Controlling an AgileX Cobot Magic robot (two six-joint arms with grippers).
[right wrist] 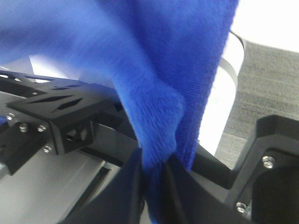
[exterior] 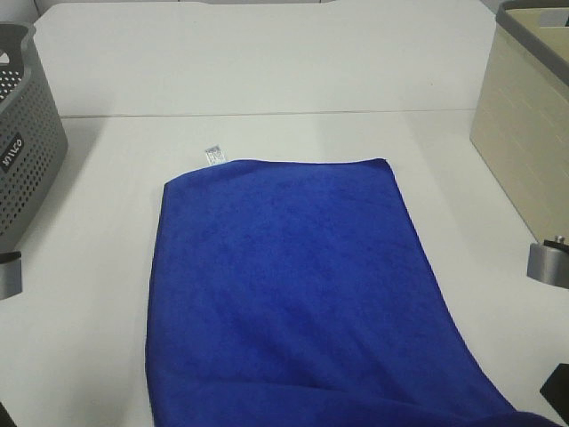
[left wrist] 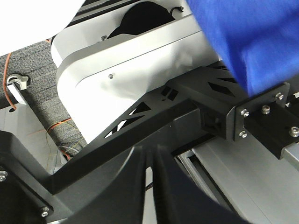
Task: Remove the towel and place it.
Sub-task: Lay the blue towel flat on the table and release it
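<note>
The towel [exterior: 293,285] lies spread flat on the desk [exterior: 267,71], its tag [exterior: 213,155] at the far left corner. It sits between the grey basket [exterior: 27,151] and the beige basket [exterior: 524,133] and touches neither. Its near end runs over the desk's front edge and hangs there. The right claw [right wrist: 156,161] pinches a small fold of that hanging end. The left claw [left wrist: 152,161] is pressed together on nothing, with the towel's edge off to one side of it. The chief risk, as I judge it, is this one-sided hold: the pinch takes in little cloth, and plush pile can slip out, so a slackening grip would let the end drop. A pull from that single point would likely drag the towel askew and bunch it, and the loose side could trail off the desk. The hanging cloth is also near the black frame [right wrist: 60,116] under the desk and might snag there. The pictures do not show where the towel is to be placed.
</note>
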